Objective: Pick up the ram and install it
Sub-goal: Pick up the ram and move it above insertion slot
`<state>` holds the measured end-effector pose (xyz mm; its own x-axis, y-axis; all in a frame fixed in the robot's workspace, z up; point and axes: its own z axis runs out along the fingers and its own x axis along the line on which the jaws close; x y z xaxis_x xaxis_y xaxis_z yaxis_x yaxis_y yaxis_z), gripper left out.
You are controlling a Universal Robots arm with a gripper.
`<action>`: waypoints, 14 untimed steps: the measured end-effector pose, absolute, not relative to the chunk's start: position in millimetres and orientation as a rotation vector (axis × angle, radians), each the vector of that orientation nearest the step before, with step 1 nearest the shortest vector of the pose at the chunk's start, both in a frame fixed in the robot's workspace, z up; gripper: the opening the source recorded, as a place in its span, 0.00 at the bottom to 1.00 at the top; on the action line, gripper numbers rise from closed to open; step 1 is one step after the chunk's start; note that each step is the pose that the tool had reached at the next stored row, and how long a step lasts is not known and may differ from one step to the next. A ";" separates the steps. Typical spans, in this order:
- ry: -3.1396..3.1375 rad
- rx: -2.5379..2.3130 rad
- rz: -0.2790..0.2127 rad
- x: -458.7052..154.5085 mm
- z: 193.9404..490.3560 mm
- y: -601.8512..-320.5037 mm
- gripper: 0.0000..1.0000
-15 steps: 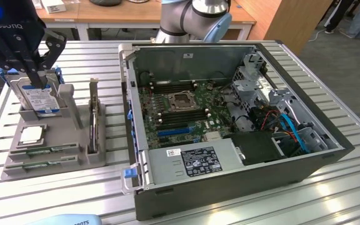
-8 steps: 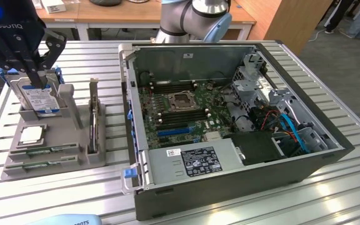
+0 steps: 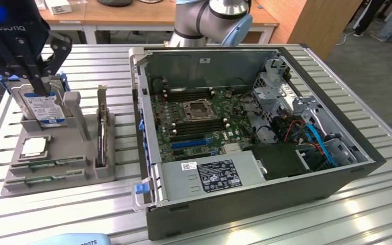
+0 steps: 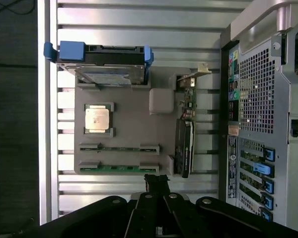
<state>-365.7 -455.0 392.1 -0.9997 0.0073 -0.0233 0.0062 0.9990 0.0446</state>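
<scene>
Slatted aluminium table [image 3: 59, 214] carries two items. Grey parts tray [image 3: 67, 149] sits below the pincer [image 3: 44, 92]. Open PC case [image 3: 250, 204] lies on its side beyond the tray from the pincer, just beside it with a narrow gap.
</scene>
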 end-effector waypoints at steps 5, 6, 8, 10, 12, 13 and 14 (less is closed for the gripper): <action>3.118 -0.072 0.070 -365.6 392.0 -455.0 0.10; 3.117 -0.093 0.070 -365.6 391.9 -455.0 0.10; 3.116 -0.139 0.071 -365.6 391.9 -455.0 0.10; 3.115 -0.186 0.071 -365.6 391.8 -455.0 0.10; 3.112 -0.239 0.071 -365.6 391.8 -455.0 0.10; 3.110 -0.265 0.072 -365.6 391.7 -455.0 0.10; 3.108 -0.292 0.072 -365.6 391.7 -455.0 0.10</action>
